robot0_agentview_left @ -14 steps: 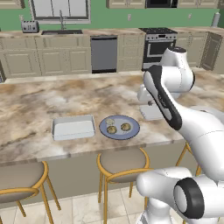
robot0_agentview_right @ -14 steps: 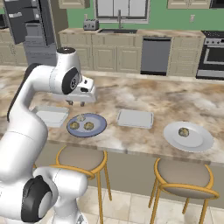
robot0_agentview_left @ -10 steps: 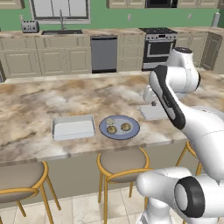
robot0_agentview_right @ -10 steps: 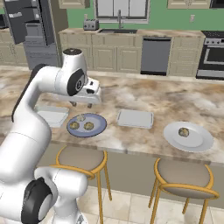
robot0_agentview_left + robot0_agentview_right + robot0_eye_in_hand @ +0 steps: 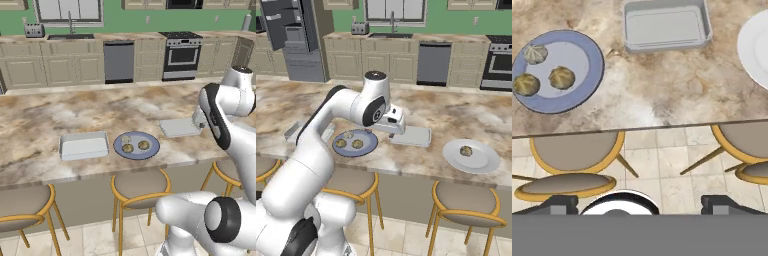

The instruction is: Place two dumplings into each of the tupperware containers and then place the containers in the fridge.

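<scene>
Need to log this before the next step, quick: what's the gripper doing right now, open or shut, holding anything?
Gripper: open, fingers wide apart, holding nothing.

Tan dumplings (image 5: pixel 562 77) on a blue-grey plate (image 5: pixel 587 87); pale grey container (image 5: pixel 664 25); brown-veined marble counter (image 5: pixel 677 85).

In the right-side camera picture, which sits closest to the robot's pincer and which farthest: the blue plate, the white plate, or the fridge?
1. Blue plate, just left of the pincer on the island.
2. White plate, farther right along the island.
3. Fridge, far back left against the wall.
</scene>
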